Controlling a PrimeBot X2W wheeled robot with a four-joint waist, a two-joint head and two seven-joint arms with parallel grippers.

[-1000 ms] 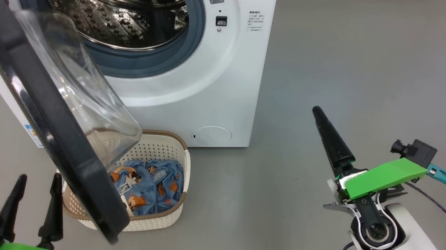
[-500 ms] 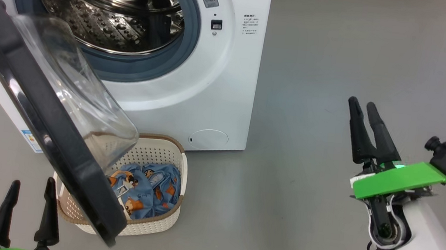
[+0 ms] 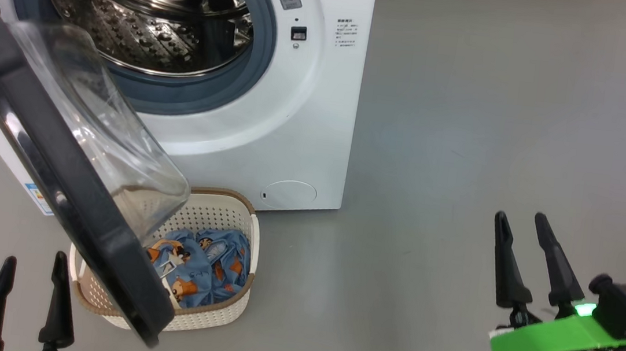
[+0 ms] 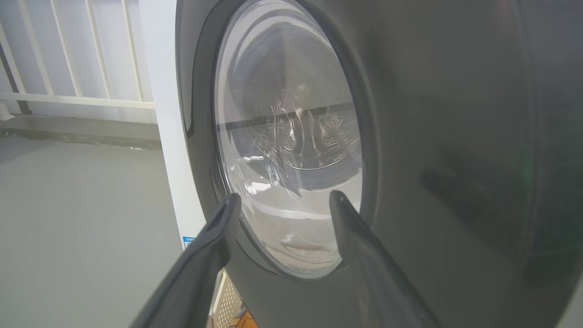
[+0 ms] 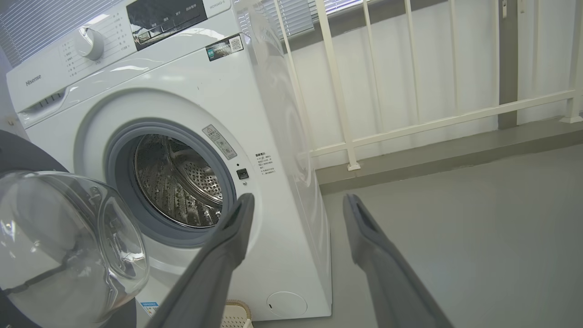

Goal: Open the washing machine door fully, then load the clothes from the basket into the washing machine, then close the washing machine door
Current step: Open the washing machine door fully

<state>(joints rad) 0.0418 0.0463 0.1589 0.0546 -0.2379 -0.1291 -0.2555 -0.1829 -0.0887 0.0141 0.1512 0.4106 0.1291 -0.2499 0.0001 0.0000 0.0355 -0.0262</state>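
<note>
Black-rimmed washing machine door (image 3: 51,171) just ahead of left gripper (image 3: 34,258) fingers.

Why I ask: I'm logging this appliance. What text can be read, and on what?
"Hisense": washer, top-left of its fascia.
control panel print: too small to read.
QR sticker: unreadable.
rim sticker: unreadable.
print beside the latch: blurred.
blue label: blurred.
</note>
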